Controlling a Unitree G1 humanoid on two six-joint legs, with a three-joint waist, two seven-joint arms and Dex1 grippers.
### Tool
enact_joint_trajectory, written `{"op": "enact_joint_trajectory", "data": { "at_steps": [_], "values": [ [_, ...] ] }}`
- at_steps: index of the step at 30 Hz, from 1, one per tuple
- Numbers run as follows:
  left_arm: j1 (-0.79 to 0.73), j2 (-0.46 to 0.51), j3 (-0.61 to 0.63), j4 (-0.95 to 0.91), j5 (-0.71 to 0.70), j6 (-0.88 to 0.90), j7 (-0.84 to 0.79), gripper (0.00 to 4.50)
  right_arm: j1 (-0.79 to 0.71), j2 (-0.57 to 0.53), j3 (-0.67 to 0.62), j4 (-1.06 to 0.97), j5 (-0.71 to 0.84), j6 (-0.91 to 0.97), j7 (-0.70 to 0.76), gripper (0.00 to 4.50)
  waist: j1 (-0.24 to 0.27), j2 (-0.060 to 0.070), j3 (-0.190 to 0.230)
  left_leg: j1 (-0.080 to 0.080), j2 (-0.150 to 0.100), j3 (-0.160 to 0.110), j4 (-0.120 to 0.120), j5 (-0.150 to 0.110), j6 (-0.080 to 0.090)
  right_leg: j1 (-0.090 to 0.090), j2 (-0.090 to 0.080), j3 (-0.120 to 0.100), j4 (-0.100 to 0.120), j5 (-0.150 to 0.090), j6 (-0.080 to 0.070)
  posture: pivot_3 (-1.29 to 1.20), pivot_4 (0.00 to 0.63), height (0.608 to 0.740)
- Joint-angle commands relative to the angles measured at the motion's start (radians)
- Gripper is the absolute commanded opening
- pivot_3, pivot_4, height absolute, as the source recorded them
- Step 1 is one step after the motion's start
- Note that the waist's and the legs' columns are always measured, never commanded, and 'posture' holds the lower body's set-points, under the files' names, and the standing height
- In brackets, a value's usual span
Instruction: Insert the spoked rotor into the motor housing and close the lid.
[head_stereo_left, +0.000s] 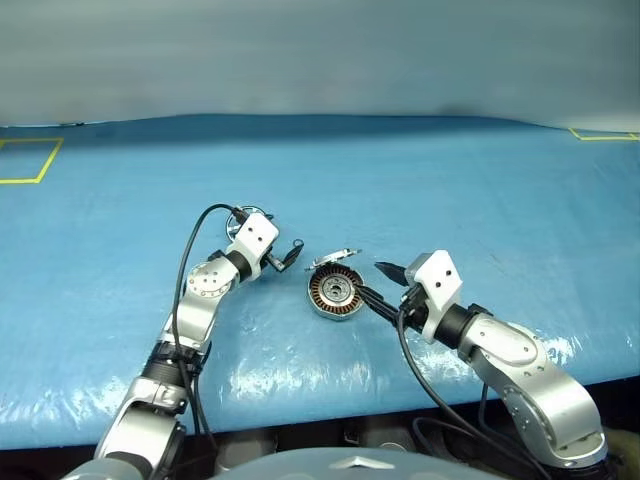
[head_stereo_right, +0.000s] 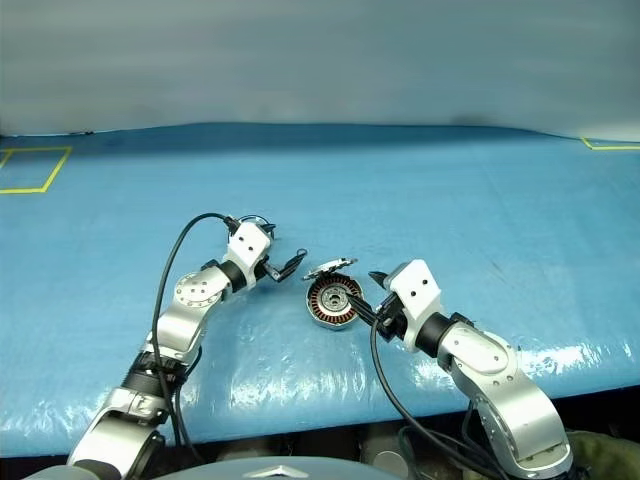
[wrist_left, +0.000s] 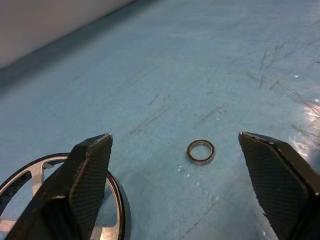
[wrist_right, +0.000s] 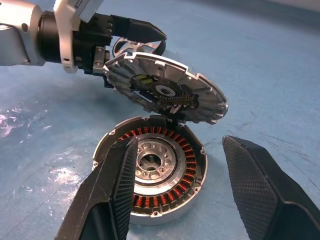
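The motor housing (wrist_right: 150, 165) lies on the blue mat with its copper-brown windings showing. Its ribbed lid (wrist_right: 165, 90) stands tilted up, joined at the housing's far edge. My right gripper (wrist_right: 180, 142) is open, one finger over the housing and the other just outside its rim; a gap shows beside one finger. My left gripper (wrist_left: 175, 137) is open and holds nothing, just to the left of the raised lid (head_stereo_left: 333, 260). The spoked rotor (wrist_left: 37, 170) lies flat on the mat, partly hidden by one left finger. It also shows behind the left gripper in the right wrist view (wrist_right: 131, 46).
A tiny thin ring (wrist_left: 201, 151) lies on the mat just beyond the left gripper's fingertips. The blue mat (head_stereo_left: 480, 190) stretches far back and to both sides. Yellow tape marks (head_stereo_left: 30, 160) sit at the far left and far right. The table's front edge is close to me.
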Motion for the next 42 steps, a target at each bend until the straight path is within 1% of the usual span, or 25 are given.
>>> {"op": "enact_joint_trajectory", "data": {
  "at_steps": [1, 5, 11, 15, 17, 21, 25, 31, 32, 33, 34, 42],
  "values": [
    [-0.041, -0.02, -0.036, 0.002, 0.002, 0.016, -0.033, 4.47, 0.0, 0.007, -0.001, -0.014, -0.005, -0.02, -0.01, 2.84, -0.001, 0.0, 0.0, 0.0, 0.0, 0.0, 0.0, 0.0, 0.0, 0.0, 0.0, 0.0, 0.0, 0.0, 0.001, 0.0, 0.15, 0.74],
    [-0.055, -0.013, -0.067, 0.021, 0.02, 0.051, -0.057, 4.47, 0.009, 0.015, 0.002, -0.013, -0.015, -0.024, -0.02, 2.84, -0.004, 0.0, 0.0, 0.0, 0.0, 0.0, 0.0, 0.0, 0.0, 0.0, 0.0, 0.0, 0.0, -0.001, 0.001, 0.0, 0.15, 0.74],
    [-0.059, -0.035, -0.056, 0.038, 0.042, 0.168, 0.009, 4.47, 0.022, 0.028, 0.009, -0.017, -0.023, -0.029, -0.03, 2.84, -0.004, 0.0, 0.0, 0.0, 0.001, 0.0, 0.0, 0.0, 0.0, 0.0, 0.0, 0.0, 0.0, -0.002, 0.003, 0.0, 0.15, 0.74],
    [-0.052, -0.039, -0.054, 0.02, 0.038, 0.23, 0.015, 4.47, 0.023, 0.032, 0.005, -0.015, -0.026, -0.031, -0.029, 2.84, -0.003, 0.0, 0.0, 0.0, 0.002, 0.0, 0.0, 0.0, 0.0, 0.0, 0.0, 0.0, 0.0, -0.002, 0.004, 0.0, 0.15, 0.74],
    [-0.049, -0.032, -0.067, 0.023, 0.052, 0.235, 0.018, 4.47, 0.021, 0.033, 0.006, -0.01, -0.03, -0.033, -0.028, 2.84, -0.003, 0.0, 0.0, 0.001, 0.002, 0.0, 0.0, 0.0, 0.0, 0.0, 0.0, 0.0, 0.0, -0.002, 0.004, 0.0, 0.15, 0.74],
    [-0.044, -0.05, -0.058, 0.016, 0.007, 0.327, -0.009, 4.47, 0.014, 0.033, 0.016, -0.003, -0.037, -0.034, -0.028, 2.84, -0.004, 0.0, 0.0, 0.001, 0.002, 0.0, 0.0, 0.0, 0.0, 0.001, 0.0, 0.0, 0.001, -0.002, 0.004, 0.0, 0.15, 0.74],
    [-0.046, -0.051, -0.046, 0.042, 0.027, 0.334, 0.036, 4.47, 0.013, 0.032, 0.016, -0.001, -0.036, -0.034, -0.028, 2.84, -0.003, 0.0, -0.001, 0.001, 0.002, 0.0, 0.0, 0.0, 0.0, 0.001, 0.0, 0.0, 0.001, -0.002, 0.004, 0.0, 0.15, 0.74],
    [-0.043, -0.064, -0.028, 0.062, 0.017, 0.362, 0.058, 4.47, 0.009, 0.03, 0.025, 0.003, -0.043, -0.032, -0.03, 2.84, -0.003, 0.0, -0.001, 0.003, 0.002, 0.0, 0.0, 0.0, 0.0, 0.002, 0.0, 0.0, 0.001, -0.002, 0.004, 0.0, 0.15, 0.74],
    [-0.041, -0.066, -0.025, 0.062, 0.008, 0.363, 0.054, 4.1, 0.008, 0.03, 0.027, 0.003, -0.043, -0.031, -0.03, 2.84, -0.003, 0.0, -0.001, 0.003, 0.002, 0.0, 0.0, 0.0, 0.0, 0.003, 0.0, 0.001, 0.001, -0.002, 0.004, 0.0, 0.15, 0.74],
    [-0.039, -0.068, -0.023, 0.061, 0.002, 0.364, 0.05, 3.88, 0.008, 0.03, 0.027, 0.003, -0.044, -0.03, -0.03, 2.84, -0.003, 0.0, -0.001, 0.003, 0.002, 0.0, 0.0, 0.0, 0.0, 0.003, 0.0, 0.001, 0.001, -0.002, 0.003, 0.0, 0.15, 0.74],
    [-0.036, -0.067, -0.029, 0.063, 0.01, 0.368, 0.057, 3.57, 0.008, 0.029, 0.028, 0.003, -0.044, -0.029, -0.03, 2.84, -0.004, 0.0, -0.001, 0.003, 0.002, 0.0, 0.001, 0.0, 0.0, 0.003, 0.0, 0.001, 0.001, -0.002, 0.003, 0.0, 0.15, 0.74],
    [-0.022, -0.04, -0.051, 0.065, 0.025, 0.35, 0.052, 0.95, 0.001, 0.028, 0.035, 0.007, -0.047, -0.024, -0.029, 2.84, -0.005, 0.0, -0.002, 0.004, 0.002, 0.0, 0.001, 0.0, 0.0, 0.003, 0.0, 0.001, 0.001, -0.002, 0.004, 0.0, 0.15, 0.74]
  ]
}}
